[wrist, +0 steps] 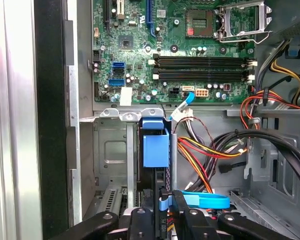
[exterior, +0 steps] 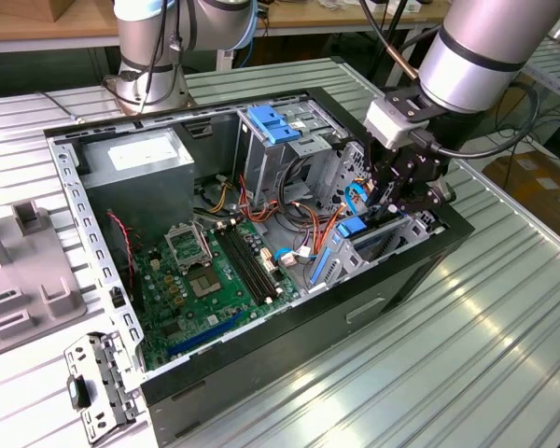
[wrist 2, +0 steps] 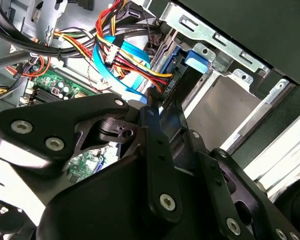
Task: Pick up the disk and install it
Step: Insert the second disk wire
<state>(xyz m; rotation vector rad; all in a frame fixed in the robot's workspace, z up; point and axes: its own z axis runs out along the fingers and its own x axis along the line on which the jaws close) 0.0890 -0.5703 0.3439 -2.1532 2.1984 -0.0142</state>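
While the jaws stand narrow around the top edge of the disk (wrist: 160,210), the gripper (wrist: 160,220) sits low over the drive cage (exterior: 378,245) at the case's front corner. Standing on edge, the disk is partly down in its slot, its blue rail (wrist: 155,142) showing ahead of the fingers (wrist: 142,222). Judged from this, pickup is done and insertion is under way; full seating cannot be confirmed. Cables (wrist: 205,152) run just beside the slot, with the motherboard (exterior: 205,275) beyond.
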